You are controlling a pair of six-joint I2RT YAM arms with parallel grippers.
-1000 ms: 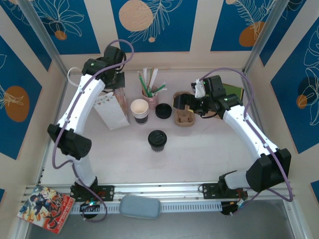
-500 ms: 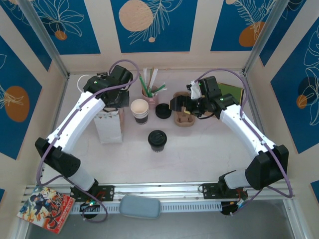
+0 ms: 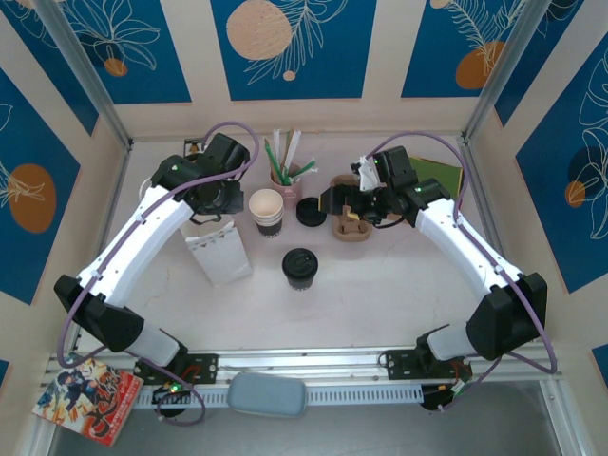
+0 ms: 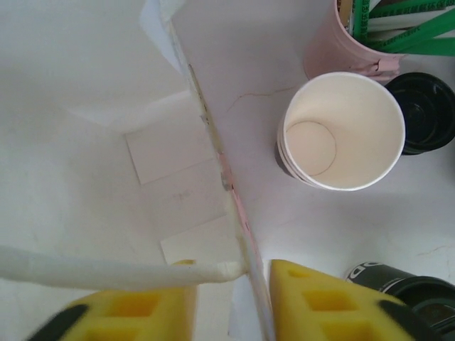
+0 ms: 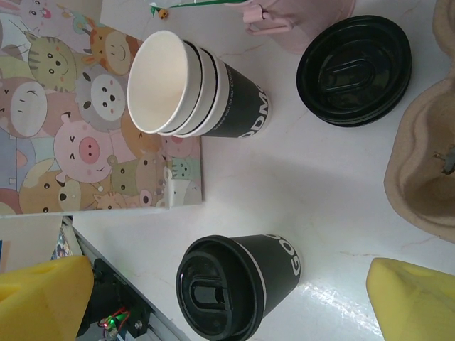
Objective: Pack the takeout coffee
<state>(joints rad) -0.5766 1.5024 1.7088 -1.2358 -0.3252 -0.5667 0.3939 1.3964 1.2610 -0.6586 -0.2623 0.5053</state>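
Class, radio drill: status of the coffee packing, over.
Left gripper open astride bag rim. Right gripper open, empty. Takeout coffee upright, not yet bagged. Cup stack beside bag.

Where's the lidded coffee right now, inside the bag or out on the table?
Out: the takeout coffee stands upright on the table, lid on, apart from the white bag.

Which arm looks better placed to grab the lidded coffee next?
Right, probably: its open right tool faces the coffee, while the left tool straddles the paper bag's rim.
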